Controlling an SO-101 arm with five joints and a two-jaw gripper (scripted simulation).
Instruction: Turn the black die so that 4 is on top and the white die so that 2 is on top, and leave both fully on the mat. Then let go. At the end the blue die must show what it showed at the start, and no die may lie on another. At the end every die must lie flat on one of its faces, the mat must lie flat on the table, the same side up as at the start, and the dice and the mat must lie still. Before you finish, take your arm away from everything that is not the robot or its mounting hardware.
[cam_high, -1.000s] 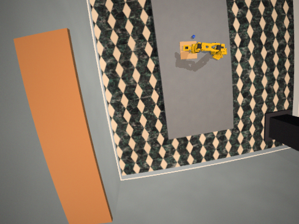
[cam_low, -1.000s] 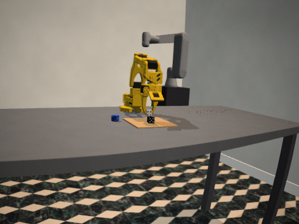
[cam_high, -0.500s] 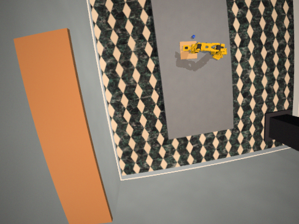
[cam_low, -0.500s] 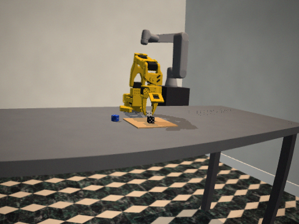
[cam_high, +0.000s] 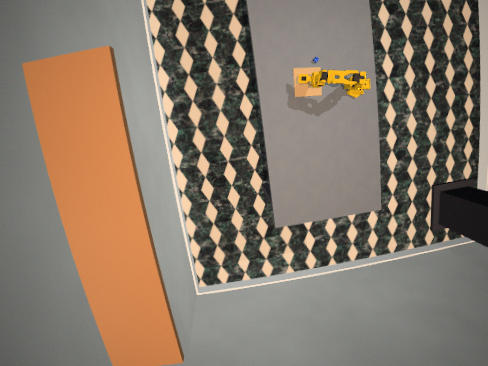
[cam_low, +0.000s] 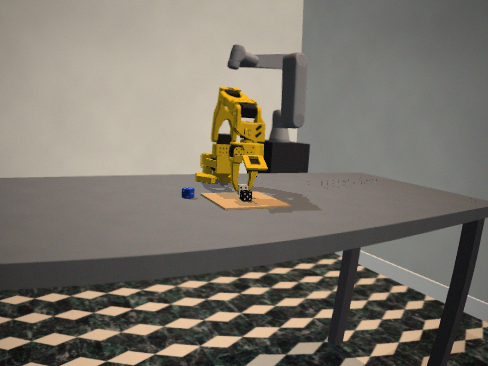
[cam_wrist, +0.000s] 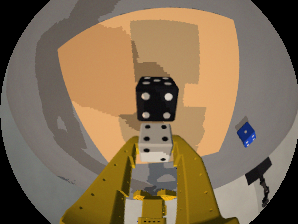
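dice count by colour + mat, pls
black die: 1, on the mat
white die: 1, held in the gripper
blue die: 1, on the table off the mat
mat: 1
total: 4 things, 3 of them dice
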